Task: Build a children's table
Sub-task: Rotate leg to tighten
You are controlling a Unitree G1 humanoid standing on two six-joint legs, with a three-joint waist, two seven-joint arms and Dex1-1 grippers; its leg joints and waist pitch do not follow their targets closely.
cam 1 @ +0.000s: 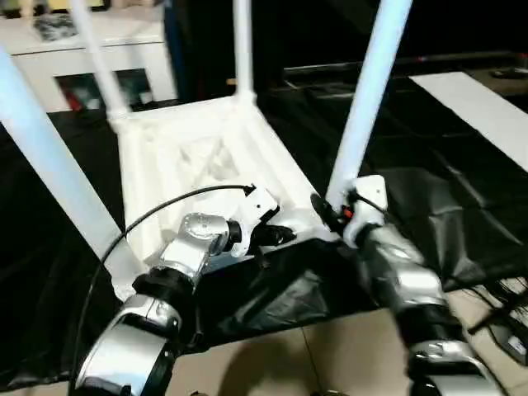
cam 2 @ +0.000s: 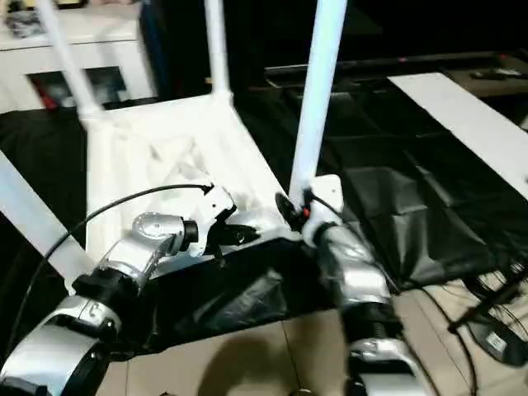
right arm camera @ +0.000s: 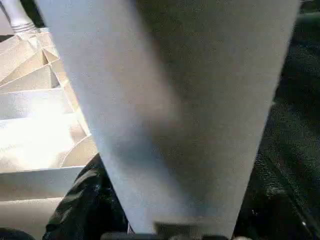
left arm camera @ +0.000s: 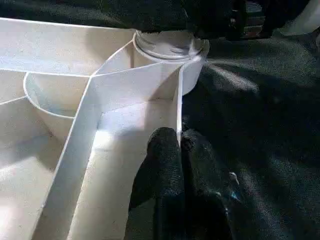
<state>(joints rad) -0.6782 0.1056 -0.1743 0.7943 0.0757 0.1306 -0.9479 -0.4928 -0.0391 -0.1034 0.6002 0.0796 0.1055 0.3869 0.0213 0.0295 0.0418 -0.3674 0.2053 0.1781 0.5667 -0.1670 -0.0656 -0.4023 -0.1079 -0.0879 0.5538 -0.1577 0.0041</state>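
At the table's (cam 1: 165, 157) near rim, left gripper (left arm camera: 182, 150) pinches its edge.

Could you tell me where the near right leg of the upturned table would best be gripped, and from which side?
Probably low on the near right leg, just above its corner socket, coming in level from the robot's side. The tube is round, upright and free all round there, so two fingers can span it; the right tool is already at that spot.

Black sheeting (cam 1: 429, 214) spread over the floor, pale beige tiles (cam 1: 346, 355) nearest, white cabinet (cam 1: 91, 49) far left — white board (cam 1: 478, 107) far right, dark backdrop.
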